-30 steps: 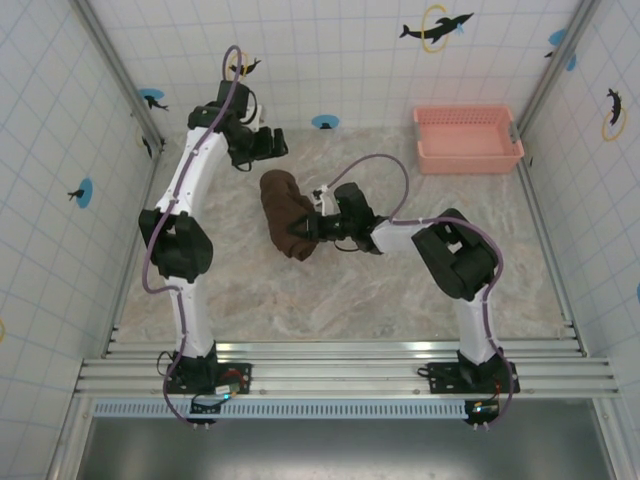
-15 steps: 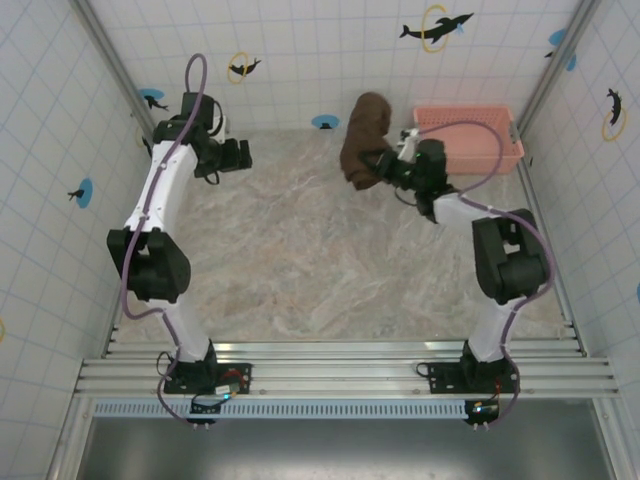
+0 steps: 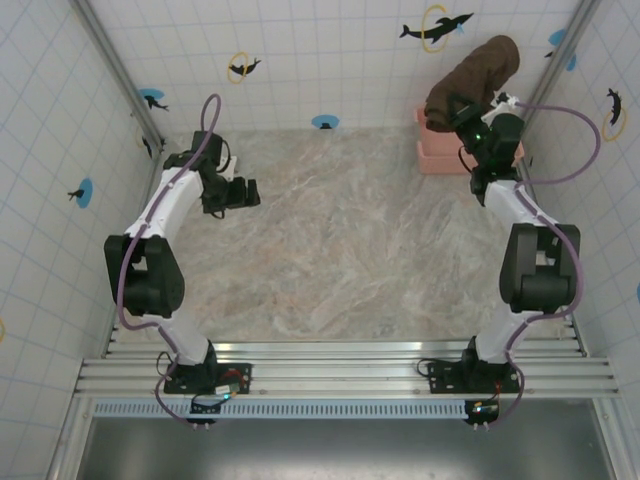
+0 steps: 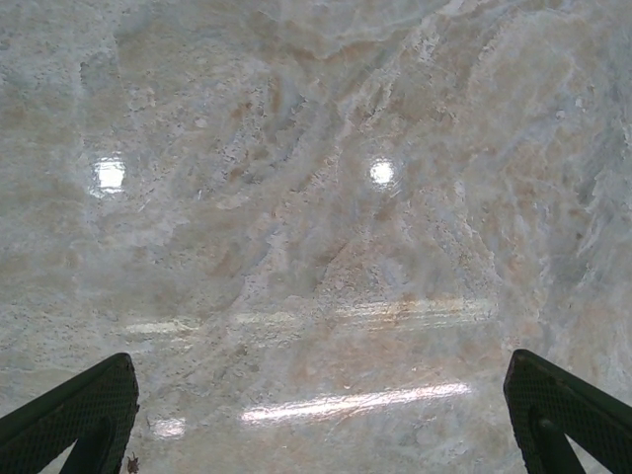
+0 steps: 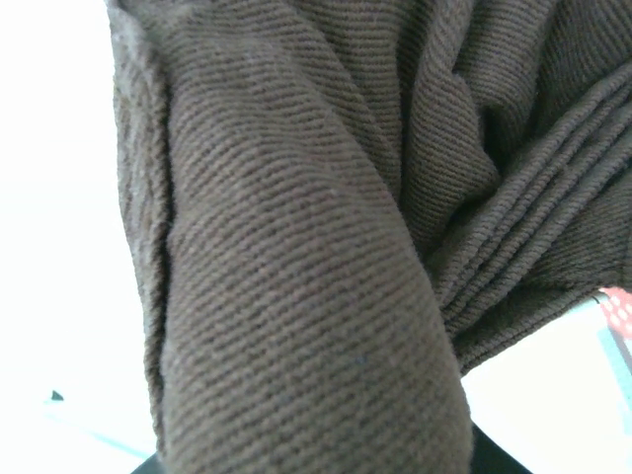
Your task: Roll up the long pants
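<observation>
top view: the long pants (image 3: 473,83) are a dark brown rolled bundle held in the air at about 1 o'clock, above the far-right corner of the marble table (image 3: 340,240) and over the pink basket (image 3: 432,152). the right gripper (image 3: 465,110) is clamped onto the bundle from below. the pads are buried in cloth, so the grip is judged from the bundle hanging clear of any support.

right wrist view: ribbed brown fabric (image 5: 316,247), several stacked fold edges toward 3 o'clock.

left gripper (image 3: 245,193) is at about 10 o'clock over bare table, well apart from the bundle. its fingers (image 4: 74,410) are spread wide with nothing between them.

risks, as judged:
- a single pinch holds the whole roll. outer layers not caught between the pads could peel off and the roll could loosen under its own weight.
- part of the bundle overhangs the basket toward the back wall. a release from here could drop it on the rim or behind the basket.
- letting go from this height would likely let the soft cloth spring open on landing.
- cloth covers the right wrist camera, so the descent has poor sight of the basket.
- the left arm is too far off to steady anything.
</observation>
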